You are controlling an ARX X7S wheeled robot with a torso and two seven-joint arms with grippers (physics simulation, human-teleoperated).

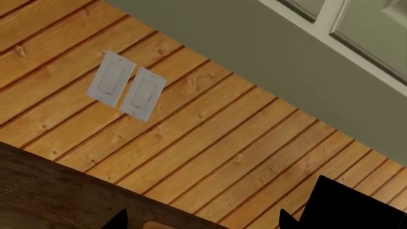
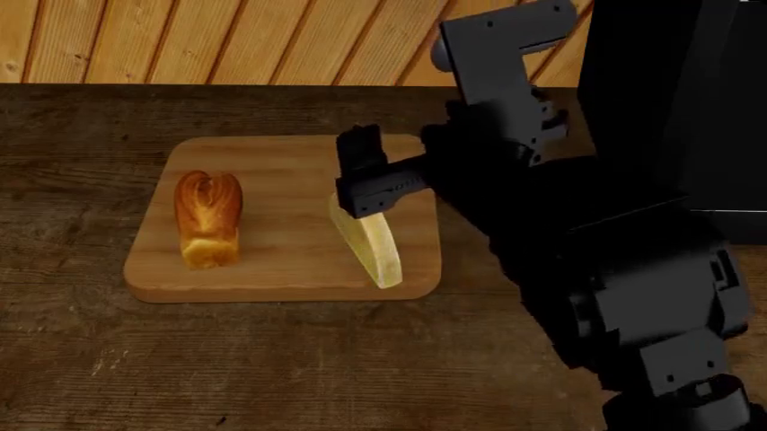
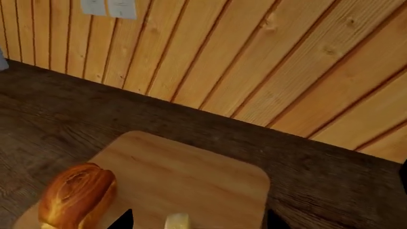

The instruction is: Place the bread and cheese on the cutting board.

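Your right gripper (image 2: 363, 202) stands spread over the cheese (image 2: 369, 244), which rests on the cutting board (image 2: 282, 269) beside the bread (image 2: 208, 218). Lift straight up so neither finger tips the wedge. I cannot tell how the left gripper stands.

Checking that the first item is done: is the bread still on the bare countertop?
No. In the head view the bread stands on the cutting board, on its left part, apart from the cheese.

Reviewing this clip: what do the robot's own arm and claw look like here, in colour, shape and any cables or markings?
In the head view the right arm is matte black all over, built from blocky, angular segments with rounded joint housings. Its claw ends in flat, rectangular black fingers. No cables, labels or markings show. The wrist views catch only dark fingertip corners at their edges.
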